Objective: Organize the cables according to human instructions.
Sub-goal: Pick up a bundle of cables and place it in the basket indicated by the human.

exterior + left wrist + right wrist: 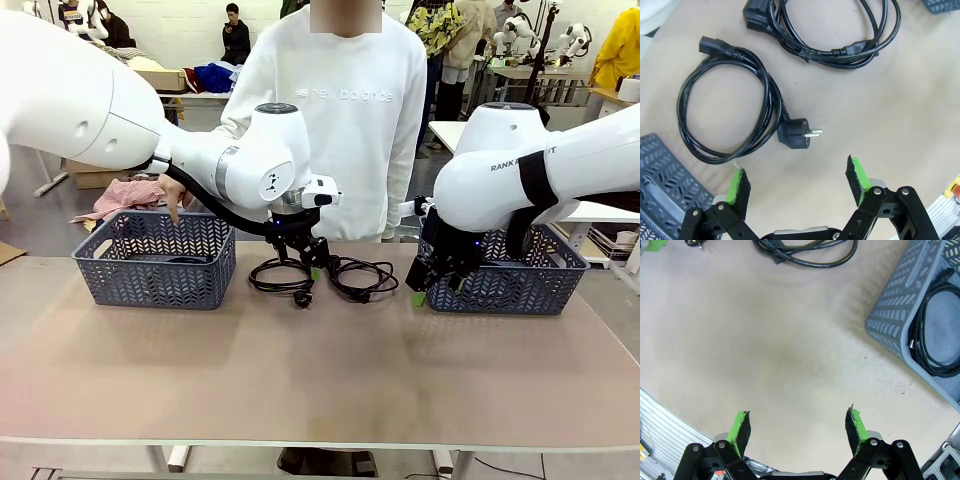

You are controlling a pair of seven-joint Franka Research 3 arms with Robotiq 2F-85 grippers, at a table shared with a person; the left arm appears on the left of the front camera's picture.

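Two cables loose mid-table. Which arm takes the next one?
Left: left fingers, open, hang just above a loose cable; right fingers, also open, face bare table beside a basket.

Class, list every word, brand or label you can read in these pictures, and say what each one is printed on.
"new balance": chest of the person's white sweatshirt.
"RANKA", partly hidden: white shell of the right arm.
Small black mark on the left arm joint: too small to read.
On the cables and baskets: no print readable.
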